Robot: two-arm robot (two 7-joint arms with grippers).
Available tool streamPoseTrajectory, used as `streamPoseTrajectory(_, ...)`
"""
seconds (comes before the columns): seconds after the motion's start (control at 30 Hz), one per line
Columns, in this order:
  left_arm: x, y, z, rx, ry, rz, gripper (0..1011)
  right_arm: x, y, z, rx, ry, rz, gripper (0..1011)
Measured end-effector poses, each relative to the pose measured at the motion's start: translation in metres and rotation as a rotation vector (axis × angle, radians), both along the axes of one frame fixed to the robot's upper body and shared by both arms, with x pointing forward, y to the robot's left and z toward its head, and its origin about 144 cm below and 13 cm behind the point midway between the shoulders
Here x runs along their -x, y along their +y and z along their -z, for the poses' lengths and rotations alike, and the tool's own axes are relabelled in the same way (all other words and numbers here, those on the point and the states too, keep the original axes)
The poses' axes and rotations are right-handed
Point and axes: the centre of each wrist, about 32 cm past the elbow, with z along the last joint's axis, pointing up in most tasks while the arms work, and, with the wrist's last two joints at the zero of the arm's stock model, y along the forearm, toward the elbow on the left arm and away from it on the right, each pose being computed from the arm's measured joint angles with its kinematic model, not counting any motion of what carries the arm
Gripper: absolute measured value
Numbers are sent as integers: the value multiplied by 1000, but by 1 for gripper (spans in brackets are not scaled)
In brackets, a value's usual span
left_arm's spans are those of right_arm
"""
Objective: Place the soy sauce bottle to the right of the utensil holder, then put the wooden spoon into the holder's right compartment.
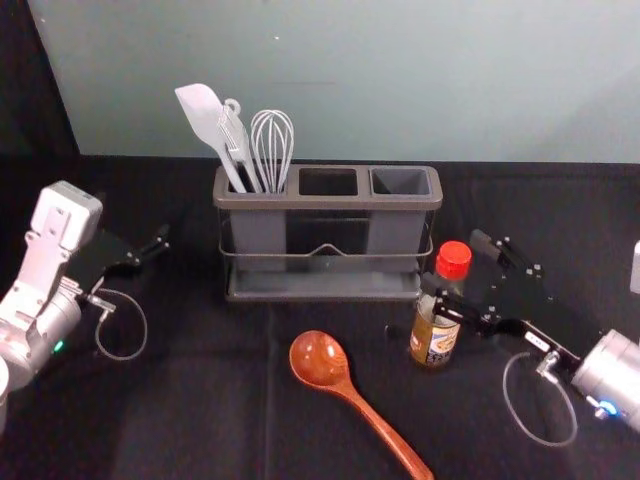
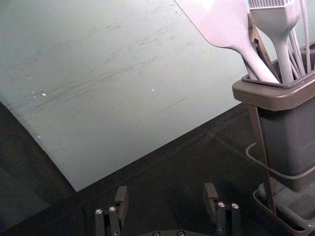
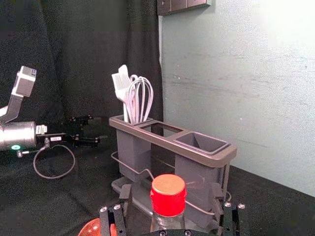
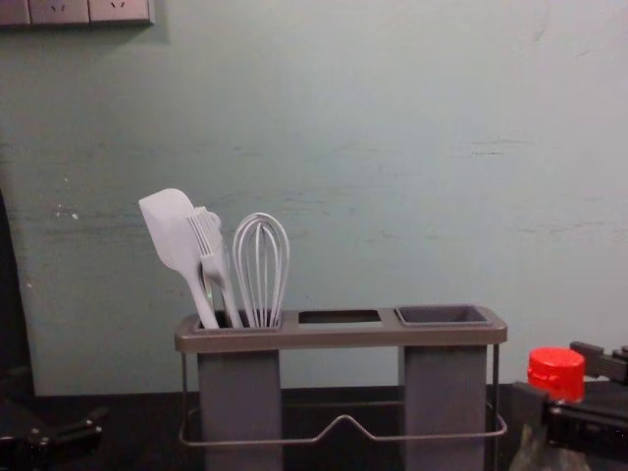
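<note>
Straddling the rounded bottle, right claw sits opposite left claw.

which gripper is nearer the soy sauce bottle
Right: the right gripper is open around the bottle; the left gripper is well away, past the left end of the holder.

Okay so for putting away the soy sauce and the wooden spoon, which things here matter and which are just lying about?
For the job:
Holder, right compartment unfilled
Bottle, by the holder's front right
Spoon, in front of the holder
Right gripper, open around the bottle

Just there:
Spatula, brush, whisk, in the holder
Left gripper, left of the holder
</note>
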Motion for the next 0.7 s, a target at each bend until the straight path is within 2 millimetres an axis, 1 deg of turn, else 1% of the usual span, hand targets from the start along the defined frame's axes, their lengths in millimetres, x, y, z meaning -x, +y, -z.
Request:
streamPoseTrajectory(0.2,0,0,0,0,0,0,1005,-1,3,-1,1,8,-1,911)
streamPoseTrajectory(0.23,0,0,0,0,0,0,1005,-1,3,-1,2,13,1,864)
streamPoseTrajectory(0.3,0,0,0,0,0,0,1005,-1,4,-1,0,17,2,837)
streamPoseTrajectory(0.33,0,0,0,0,0,0,1005,-1,4,-1,1,19,3,792)
streamPoseTrajectory(0.43,0,0,0,0,0,0,1005,0,5,-2,3,20,2,707)
streamPoseTrajectory(0.47,0,0,0,0,0,0,1005,0,5,-2,3,20,1,663)
streamPoseTrajectory(0.53,0,0,0,0,0,0,1005,0,5,-2,4,19,-2,624)
streamPoseTrajectory(0.57,0,0,0,0,0,0,1005,0,5,-2,5,18,-3,565)
streamPoseTrajectory(0.67,0,0,0,0,0,0,1005,0,5,-2,5,16,-5,507)
streamPoseTrajectory(0.7,0,0,0,0,0,0,1005,0,5,-2,5,15,-5,436)
